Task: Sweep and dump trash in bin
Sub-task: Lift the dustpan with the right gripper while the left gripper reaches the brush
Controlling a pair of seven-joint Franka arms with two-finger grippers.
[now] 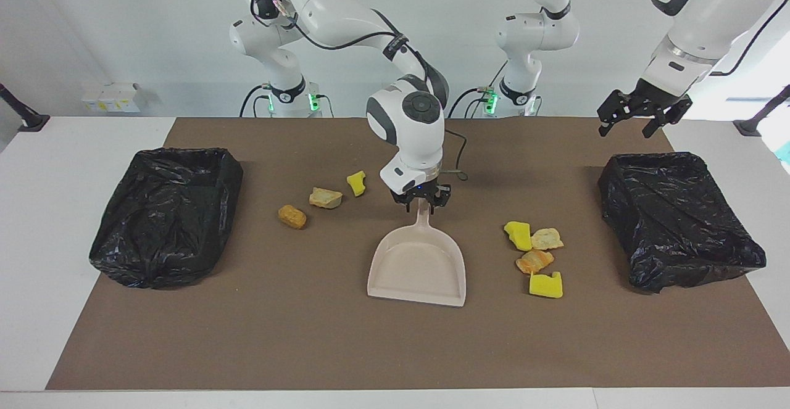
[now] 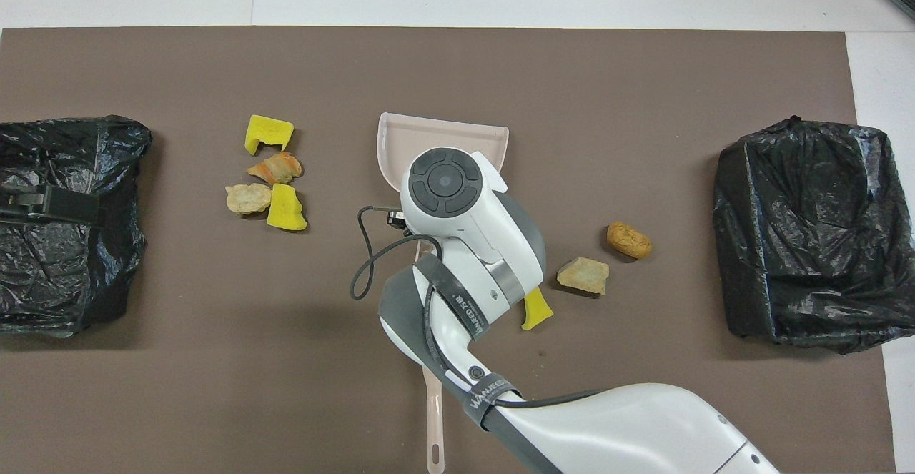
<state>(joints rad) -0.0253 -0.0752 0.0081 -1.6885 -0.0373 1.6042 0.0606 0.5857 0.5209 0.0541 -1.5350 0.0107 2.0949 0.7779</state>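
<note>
Facing view shows the trash in two loose groups on my brown mat (image 1: pixel 185 335). Toward my right arm's end lie three scraps: an orange-brown nugget (image 1: pixel 292 216), a tan bread-like bit (image 1: pixel 325 197) and a small yellow sponge piece (image 1: pixel 356 183), each slightly apart from the next. Toward my left arm's end sit four more, bunched close: a yellow sponge chunk (image 1: pixel 518 235), a pale bread bit (image 1: pixel 547 238), an orange-streaked scrap (image 1: pixel 534 261) and a second yellow sponge chunk (image 1: pixel 546 285).

Between the groups the pink dustpan (image 1: pixel 417 267) lies flat, its handle pointing toward me. My right gripper (image 1: pixel 421 201) is down at that handle with its fingers on either side; I cannot tell whether they have clamped it. From overhead my own wrist covers the spot.

My left gripper (image 1: pixel 636 116) hangs in the air, fingers spread wide and holding nothing, above the edge of the black-bagged bin (image 1: pixel 679 218) at my left arm's end. A second bagged bin (image 1: pixel 166 211) stands at my right arm's end.
</note>
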